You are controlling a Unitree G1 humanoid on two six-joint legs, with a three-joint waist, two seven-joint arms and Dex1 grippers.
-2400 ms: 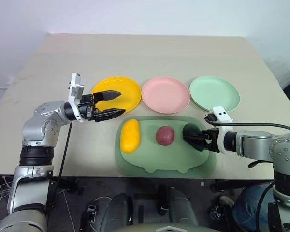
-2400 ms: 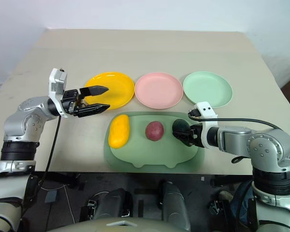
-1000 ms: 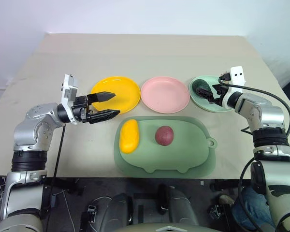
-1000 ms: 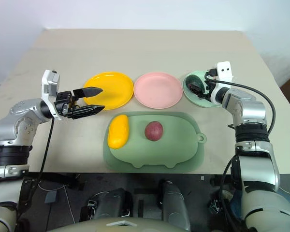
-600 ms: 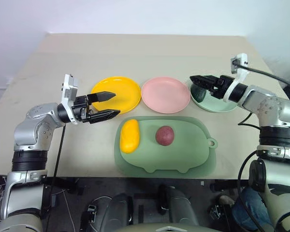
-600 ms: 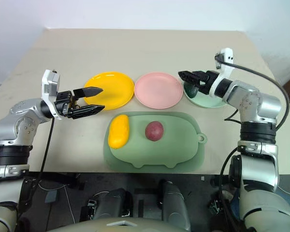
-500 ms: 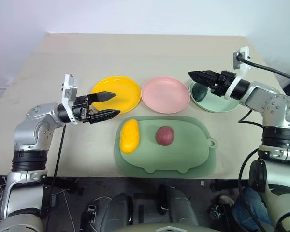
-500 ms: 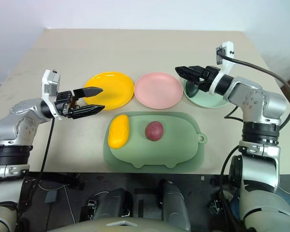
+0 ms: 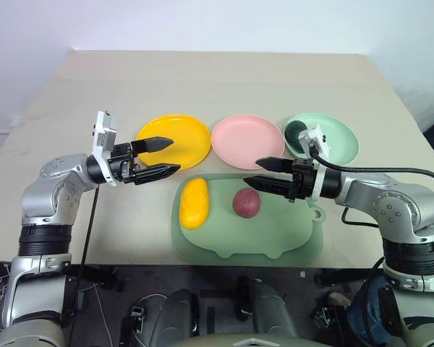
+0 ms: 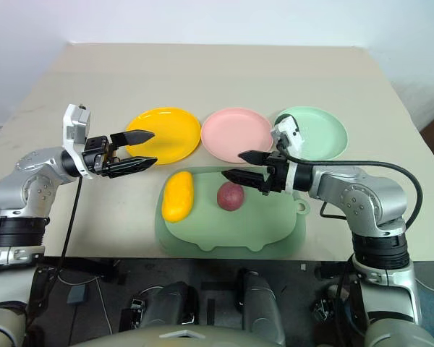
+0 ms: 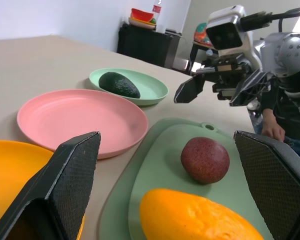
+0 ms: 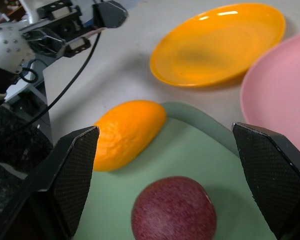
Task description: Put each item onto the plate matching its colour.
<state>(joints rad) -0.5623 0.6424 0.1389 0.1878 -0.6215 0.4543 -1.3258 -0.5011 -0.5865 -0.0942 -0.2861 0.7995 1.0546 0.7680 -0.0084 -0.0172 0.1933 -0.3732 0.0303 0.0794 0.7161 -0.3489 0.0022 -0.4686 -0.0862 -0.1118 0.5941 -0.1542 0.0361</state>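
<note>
Three round plates sit in a row on the table (image 9: 224, 79). The yellow plate (image 9: 179, 137) and the pink plate (image 9: 247, 141) hold nothing. The mint green plate (image 9: 333, 139) holds the dark green avocado (image 9: 297, 134), lying at about nine o'clock on the plate, against its rim. Nearer the robot lies one dull-green mat (image 9: 275, 235) with a tab; two items rest on it: the yellow fruit (image 9: 194, 202) at about nine o'clock and the dark red fruit (image 9: 247, 203) near the mat's centre, at three o'clock from the yellow one. That makes three plates, three toy foods and one mat.

The left gripper (image 9: 163, 156) hovers over the near edge of the yellow plate, jaws spread wide and empty. The right gripper (image 9: 262, 173) hangs at about one o'clock from the dark red fruit, just above the mat's far edge, its jaws likewise wide apart with nothing between them
</note>
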